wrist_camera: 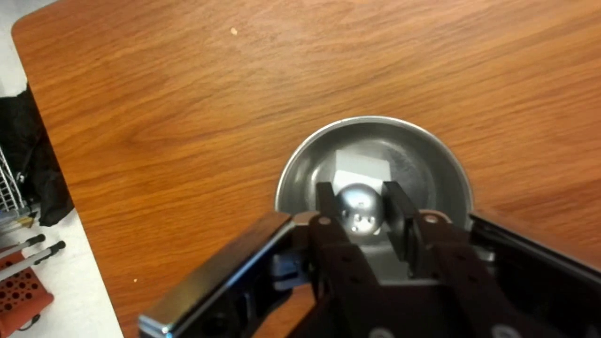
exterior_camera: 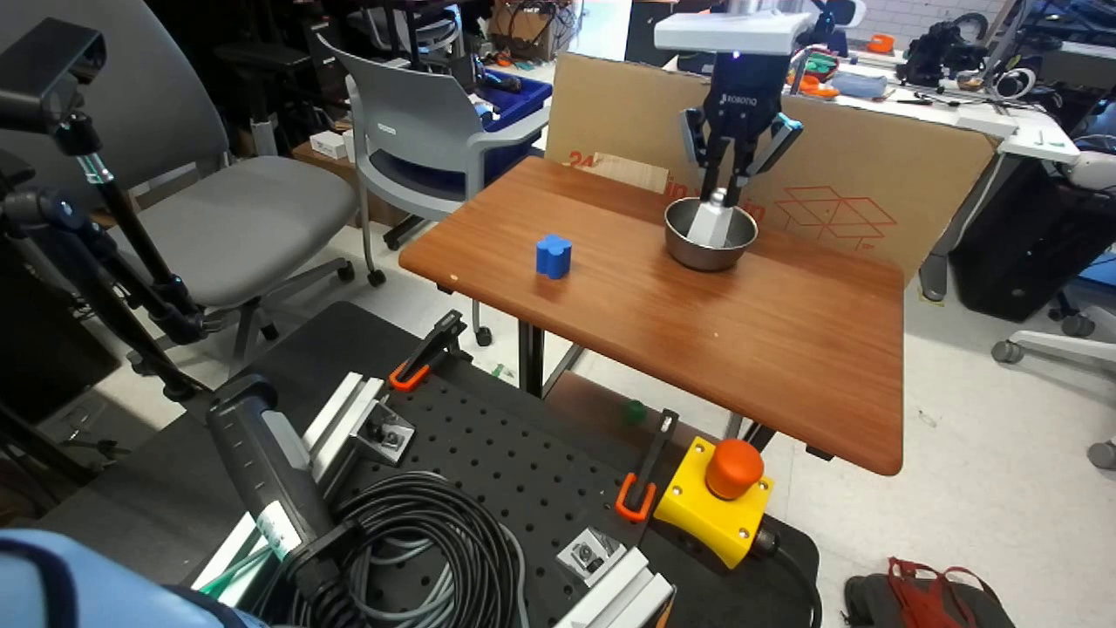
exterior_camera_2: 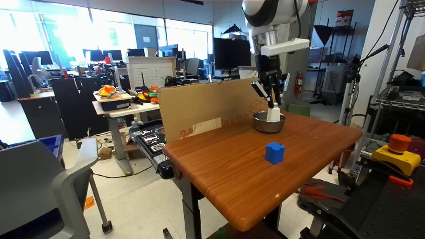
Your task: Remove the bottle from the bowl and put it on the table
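The small whitish bottle point(exterior_camera: 711, 227) stands inside the round steel bowl point(exterior_camera: 697, 259), with a slight lean in an exterior view. It shows also in an exterior view point(exterior_camera_2: 273, 115), its lower end hidden by the wall of the bowl point(exterior_camera_2: 267, 127). My gripper point(exterior_camera: 718, 194) points down from above, its fingers on both sides of the bottle's silver ball-shaped top. In the wrist view the gripper point(wrist_camera: 358, 188) is shut on that top, and the white body point(wrist_camera: 361, 165) shows beyond it inside the bowl point(wrist_camera: 439, 157). The bowl sits on the reddish-brown table point(exterior_camera: 628, 288).
A blue flower-shaped block point(exterior_camera: 554, 257) stands on the table, apart from the bowl; it also shows in an exterior view point(exterior_camera_2: 275, 153). A cardboard panel point(exterior_camera: 854, 187) rises along the table edge close behind the bowl. A grey chair point(exterior_camera: 418, 131) stands beside the table.
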